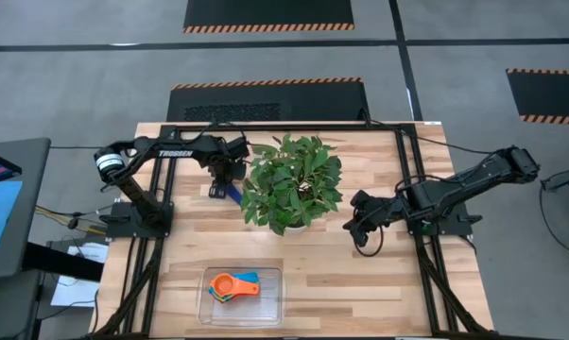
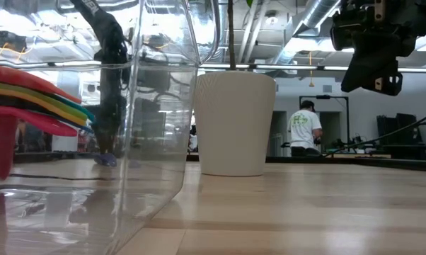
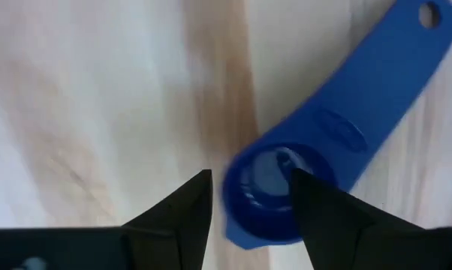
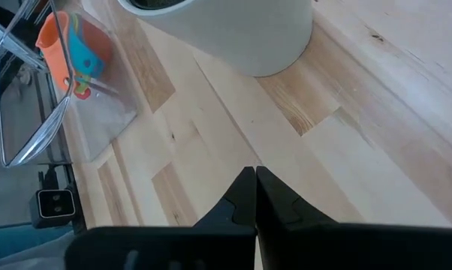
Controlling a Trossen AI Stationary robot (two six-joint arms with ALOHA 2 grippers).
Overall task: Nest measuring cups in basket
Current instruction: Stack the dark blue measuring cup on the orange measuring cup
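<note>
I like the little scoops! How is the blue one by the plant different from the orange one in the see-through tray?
The blue cup lies alone on the bare wood beside the plant, while the orange cup sits stacked on other cups inside the basket. The left tool is open around the blue cup's bowl; no tool is near the orange cup. The right tool waits shut, right of the plant. Both cups are round scoops with flat handles.

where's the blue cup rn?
High view: the blue cup lies on the table's left half, just left of the potted plant, under the left end effector. In the left wrist view its bowl sits between the open fingers.
</note>
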